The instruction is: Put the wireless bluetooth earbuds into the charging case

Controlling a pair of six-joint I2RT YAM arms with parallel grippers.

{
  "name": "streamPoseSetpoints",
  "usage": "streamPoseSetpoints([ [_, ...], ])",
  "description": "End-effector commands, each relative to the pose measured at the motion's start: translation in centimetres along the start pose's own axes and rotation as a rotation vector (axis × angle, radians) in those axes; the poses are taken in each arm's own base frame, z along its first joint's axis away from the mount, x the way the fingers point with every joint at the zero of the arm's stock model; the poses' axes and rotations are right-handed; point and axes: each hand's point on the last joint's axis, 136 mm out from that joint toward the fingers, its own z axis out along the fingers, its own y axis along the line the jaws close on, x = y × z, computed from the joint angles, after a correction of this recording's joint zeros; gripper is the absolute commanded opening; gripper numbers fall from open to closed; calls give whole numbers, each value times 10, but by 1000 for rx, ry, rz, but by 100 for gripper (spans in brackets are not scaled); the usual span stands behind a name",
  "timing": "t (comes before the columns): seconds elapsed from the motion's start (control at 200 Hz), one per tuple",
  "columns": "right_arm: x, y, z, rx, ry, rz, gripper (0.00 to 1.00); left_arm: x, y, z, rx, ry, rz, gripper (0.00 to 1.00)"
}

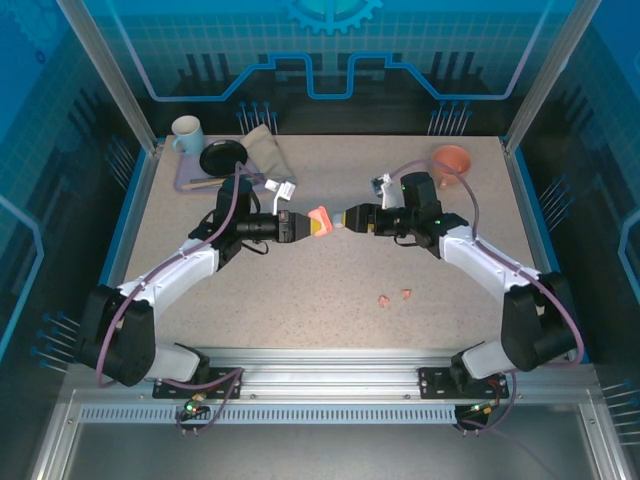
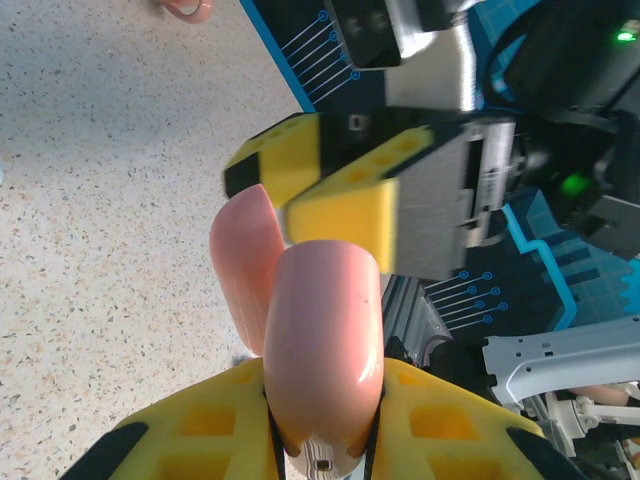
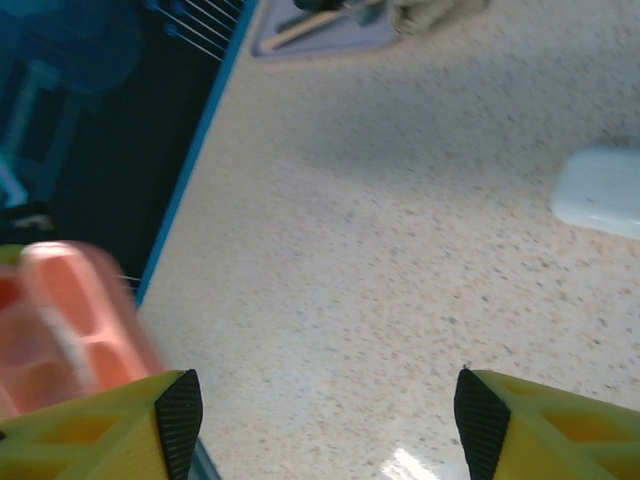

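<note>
The left fingers (image 1: 307, 227) are clamping the open pink case (image 1: 319, 222). The right fingers (image 1: 351, 217), apart and empty, are facing it. Two pink earbuds (image 1: 394, 296) are lying well apart from it, uninserted.

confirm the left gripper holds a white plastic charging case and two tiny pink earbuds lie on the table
No, the left gripper holds a salmon-pink plastic charging case, per the left wrist view. The earbuds do lie on the table.

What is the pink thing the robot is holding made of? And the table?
The pink case looks like smooth, glossy plastic: light gleams off its rounded shell. The table looks matte and speckled, pale with tiny dark flecks, maybe laminate or stone; I cannot tell which.
</note>
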Motion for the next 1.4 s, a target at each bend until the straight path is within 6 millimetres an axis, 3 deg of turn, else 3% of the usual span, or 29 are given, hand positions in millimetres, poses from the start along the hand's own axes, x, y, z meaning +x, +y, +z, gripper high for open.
streamPoseSetpoints([
  [0.0, -2, 30, -7, -116, -3, -37, 67, -9, -20, -2, 58, -7, 64, 3],
  [0.25, 6, 52, 2, -214, 53, -67, 48, -15, -24, -1, 75, -10, 71, 2],
  [0.595, 10, 52, 21, -223, 86, -56, 40, -21, -29, 1, 98, -16, 74, 2],
  [1.03, 4, 66, 24, -284, 99, -76, 37, -18, -26, 2, 110, -5, 65, 2],
  [1.115, 4, 66, 26, -285, 101, -77, 33, -19, -28, 2, 117, -8, 65, 2],
  [1.256, 2, 65, 27, -285, 102, -80, 17, -19, -30, 2, 126, -1, 67, 3],
  [1.321, 0, 65, 27, -278, 98, -83, 11, -18, -29, 2, 122, 2, 64, 9],
  [1.396, -3, 65, 25, -268, 96, -89, 3, -17, -26, 3, 108, 6, 59, 22],
])
